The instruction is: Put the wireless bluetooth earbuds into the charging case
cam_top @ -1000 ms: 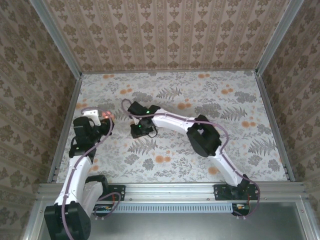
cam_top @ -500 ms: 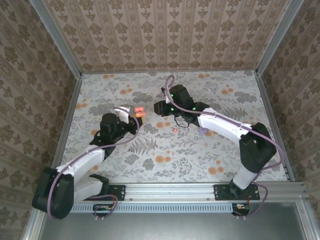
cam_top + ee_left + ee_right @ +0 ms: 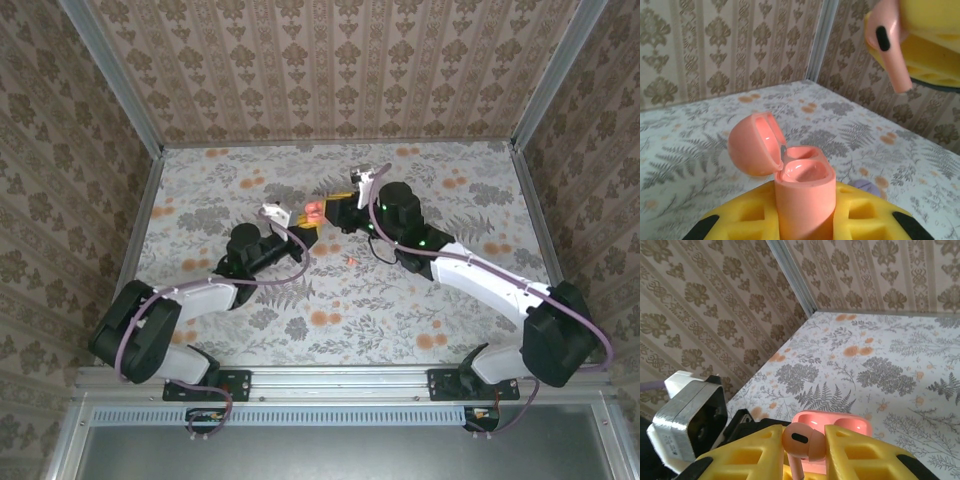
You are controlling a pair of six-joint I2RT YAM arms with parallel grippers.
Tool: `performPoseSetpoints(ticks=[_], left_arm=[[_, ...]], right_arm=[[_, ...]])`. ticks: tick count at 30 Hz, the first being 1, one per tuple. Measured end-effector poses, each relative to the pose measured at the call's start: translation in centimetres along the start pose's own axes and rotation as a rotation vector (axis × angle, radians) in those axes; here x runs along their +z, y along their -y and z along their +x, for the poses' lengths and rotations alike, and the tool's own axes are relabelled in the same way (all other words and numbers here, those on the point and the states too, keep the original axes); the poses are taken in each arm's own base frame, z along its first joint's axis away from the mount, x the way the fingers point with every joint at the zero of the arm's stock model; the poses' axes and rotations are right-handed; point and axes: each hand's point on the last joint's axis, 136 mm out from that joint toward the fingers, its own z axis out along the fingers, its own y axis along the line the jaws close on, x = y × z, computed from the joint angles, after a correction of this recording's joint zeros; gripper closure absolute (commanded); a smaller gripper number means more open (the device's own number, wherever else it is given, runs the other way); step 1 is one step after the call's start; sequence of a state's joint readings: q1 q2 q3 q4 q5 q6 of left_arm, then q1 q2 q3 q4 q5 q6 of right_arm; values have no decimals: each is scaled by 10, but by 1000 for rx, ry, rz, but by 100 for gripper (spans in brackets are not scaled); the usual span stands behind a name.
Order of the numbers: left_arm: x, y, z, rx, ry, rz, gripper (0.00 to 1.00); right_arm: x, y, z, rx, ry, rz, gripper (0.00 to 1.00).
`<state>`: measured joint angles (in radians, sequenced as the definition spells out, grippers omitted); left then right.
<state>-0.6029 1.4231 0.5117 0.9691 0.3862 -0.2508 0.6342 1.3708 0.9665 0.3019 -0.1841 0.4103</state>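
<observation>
Nearest the arm bases, the flower-printed table (image 3: 400, 330) lies bare apart from one earbud (image 3: 352, 260), a tiny coral piece resting on its own on the cloth between the two arms, a little nearer than the claws. Farther in, the left arm reaches toward the middle of the table. Its left claw (image 3: 802, 200) has its yellow fingers (image 3: 740, 220) pressed narrowly on the lower body of the charging case (image 3: 805, 192), which it holds upright above the table. The case's lid (image 3: 754, 145) is swung open and tipped back to the left, so the two hollow wells inside show. Just behind the claw's right-hand finger, part of a purple rounded thing (image 3: 866, 186) lies on the table. The right claw (image 3: 802, 440) comes in from the other side, its yellow fingers (image 3: 752, 452) closed narrowly on the second earbud (image 3: 799, 442), gripped at its rounded head with the stem pointing down. From the left wrist view this earbud hangs above and to the right of the open case, near it but apart from it. Beyond both claws the table runs on to the patterned back wall (image 3: 340, 70).
</observation>
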Motion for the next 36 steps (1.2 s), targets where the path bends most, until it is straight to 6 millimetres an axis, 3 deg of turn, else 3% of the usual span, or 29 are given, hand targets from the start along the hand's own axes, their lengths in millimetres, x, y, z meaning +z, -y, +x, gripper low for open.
performPoseSetpoints(ticks=[13,36], left_arm=[[10,32,-33,59,141,118,85],[9,34,-44,72,177,116,85]], right_arm=[[-4,-6,-14,-31,80,-27,75],[-1,-9,-18,-8,101,-52,76]])
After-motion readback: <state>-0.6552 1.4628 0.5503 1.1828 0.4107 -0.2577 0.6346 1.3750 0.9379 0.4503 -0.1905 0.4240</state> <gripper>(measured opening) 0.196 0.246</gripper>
